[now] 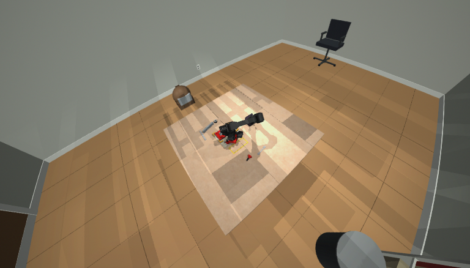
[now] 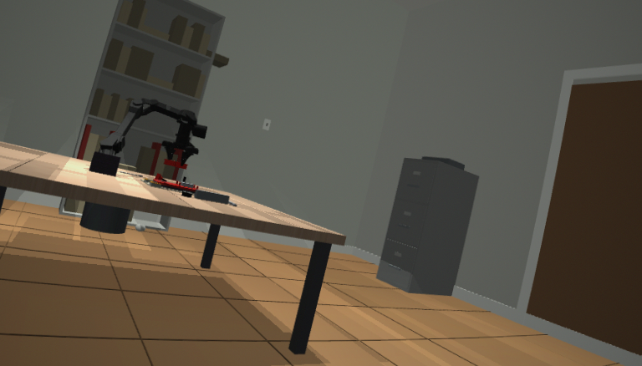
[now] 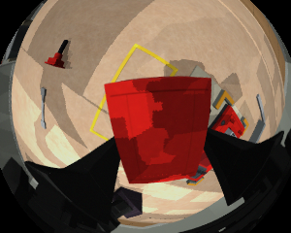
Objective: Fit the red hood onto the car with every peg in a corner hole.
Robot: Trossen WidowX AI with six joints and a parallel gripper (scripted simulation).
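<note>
Gripper: clamped on the hood's sides.
Hood: held above the desk, beside the car chassis.
Carry: stay high, keep the roof level.
Alignment: turn to the chassis's angle before lowering; pegs hidden here.
Lowering: slow, straight; a tilt could jam the bosses.
</note>
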